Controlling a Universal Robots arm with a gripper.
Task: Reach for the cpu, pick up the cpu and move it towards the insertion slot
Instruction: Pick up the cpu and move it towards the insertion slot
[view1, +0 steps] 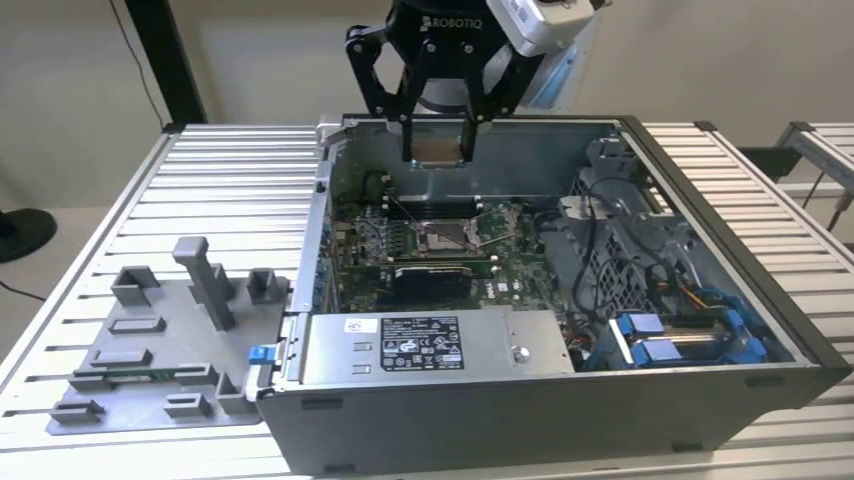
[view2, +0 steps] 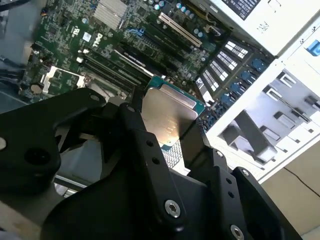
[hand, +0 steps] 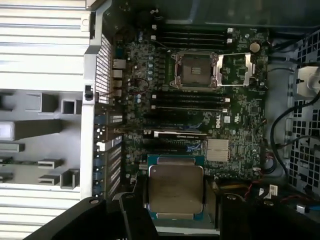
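Black claw (view1: 441, 140) fingers are clamped on the cpu (view1: 439, 152), gripping its two opposite edges and holding it in the air above the open computer case (view1: 694, 300). In the exterior view the chip hangs at about 12 o'clock from the insertion slot (view1: 443, 236), well apart from it, over the far part of the motherboard (view1: 400, 262). In both wrist views the cpu (hand: 175, 187) shows its silvery face with a green rim. The grey plastic tray (view1: 160, 340) lies on the slatted tabletop (view1: 240, 160), at 9 o'clock from the case.
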